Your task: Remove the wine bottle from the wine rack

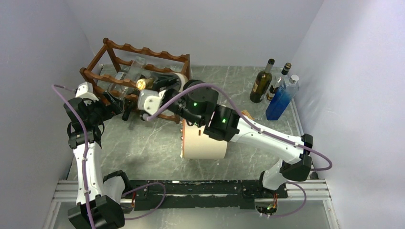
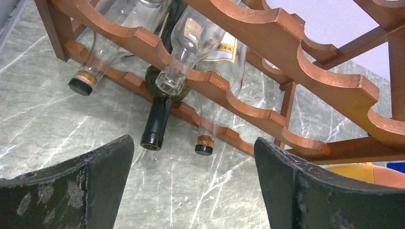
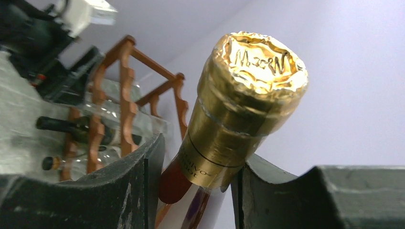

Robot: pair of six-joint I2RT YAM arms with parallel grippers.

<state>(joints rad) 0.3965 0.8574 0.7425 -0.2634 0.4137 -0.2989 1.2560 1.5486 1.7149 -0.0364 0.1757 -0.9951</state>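
The wine rack (image 1: 143,50) is reddish-brown wood with scalloped rails and stands at the back left, with several bottles lying in it. My right gripper (image 1: 149,95) is up above it and is shut on the neck of a wine bottle with a gold foil cap (image 1: 142,84). In the right wrist view the gold cap (image 3: 243,109) sticks up between my right gripper's (image 3: 196,167) dark fingers (image 3: 119,191), with the rack (image 3: 126,95) behind. My left gripper (image 1: 122,106) is open and empty at the rack's left front. In its wrist view my left gripper (image 2: 193,157) faces the rack (image 2: 296,62).
A dark green bottle (image 2: 157,119) and two clear corked bottles (image 2: 205,143) poke out of the lower rails. A cream cylinder (image 1: 205,143) lies under my right arm. Two dark bottles (image 1: 261,81) and a blue bottle (image 1: 279,100) stand at the back right.
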